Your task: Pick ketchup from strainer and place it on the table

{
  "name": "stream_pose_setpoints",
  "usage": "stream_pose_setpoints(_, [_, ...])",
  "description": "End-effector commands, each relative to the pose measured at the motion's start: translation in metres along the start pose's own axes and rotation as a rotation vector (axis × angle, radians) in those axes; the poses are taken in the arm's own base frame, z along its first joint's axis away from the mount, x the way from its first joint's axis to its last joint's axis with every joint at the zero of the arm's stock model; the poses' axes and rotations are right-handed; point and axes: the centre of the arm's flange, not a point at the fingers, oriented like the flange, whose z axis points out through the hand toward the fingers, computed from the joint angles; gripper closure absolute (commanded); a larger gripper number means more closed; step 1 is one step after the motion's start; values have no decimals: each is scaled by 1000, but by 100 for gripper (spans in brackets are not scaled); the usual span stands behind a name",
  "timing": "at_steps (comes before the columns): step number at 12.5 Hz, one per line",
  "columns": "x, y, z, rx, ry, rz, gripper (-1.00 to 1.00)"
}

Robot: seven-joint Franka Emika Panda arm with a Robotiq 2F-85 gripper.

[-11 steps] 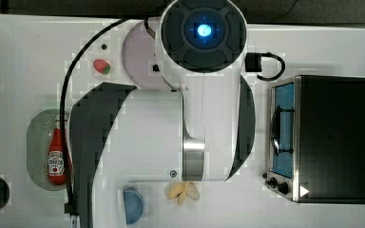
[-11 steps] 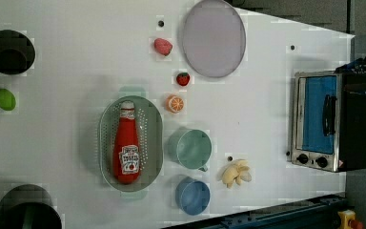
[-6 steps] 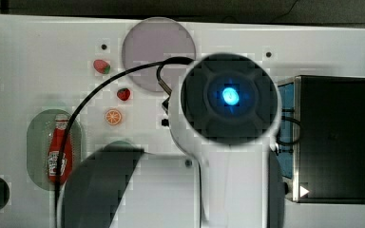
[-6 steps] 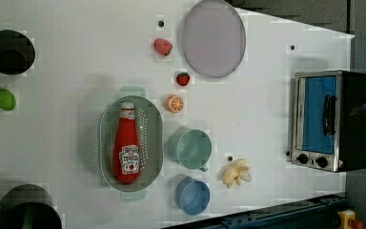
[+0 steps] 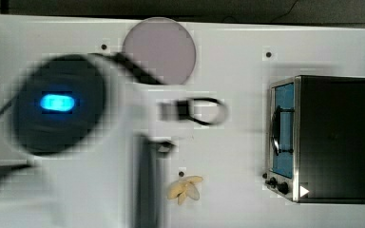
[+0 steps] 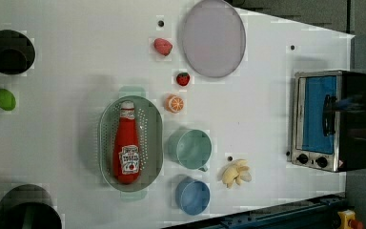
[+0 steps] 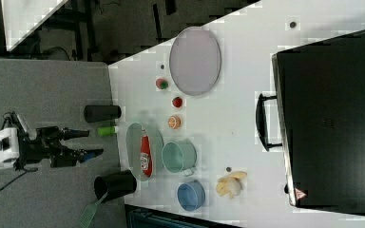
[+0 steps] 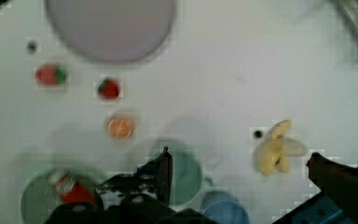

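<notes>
Approach stage. The gripper (image 7: 91, 143) hangs high above the strainer (image 6: 130, 143), fingers spread wide, empty. Ketchup bottle (image 6: 126, 143) lies below; the gripper must descend and straddle it.

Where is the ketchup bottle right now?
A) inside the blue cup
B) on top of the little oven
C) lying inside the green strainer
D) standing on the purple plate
C: in the left view the ketchup lies flat inside the pale green strainer, cap pointing toward the left view's top, apart from the lilac plate, the blue cup and the oven.
</notes>
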Motion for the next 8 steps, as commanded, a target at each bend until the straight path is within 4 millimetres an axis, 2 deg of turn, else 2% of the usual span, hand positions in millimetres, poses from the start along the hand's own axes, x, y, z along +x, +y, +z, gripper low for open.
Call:
stream_pose_setpoints(1, [-79, -78, 21, -11, 10, -164, -100])
stream_pose_setpoints(5, [-151, -143, 63, 3, -10, -354, -100])
stream_pose_setpoints(8, [-189, -173, 116, 47, -30, -446, -100])
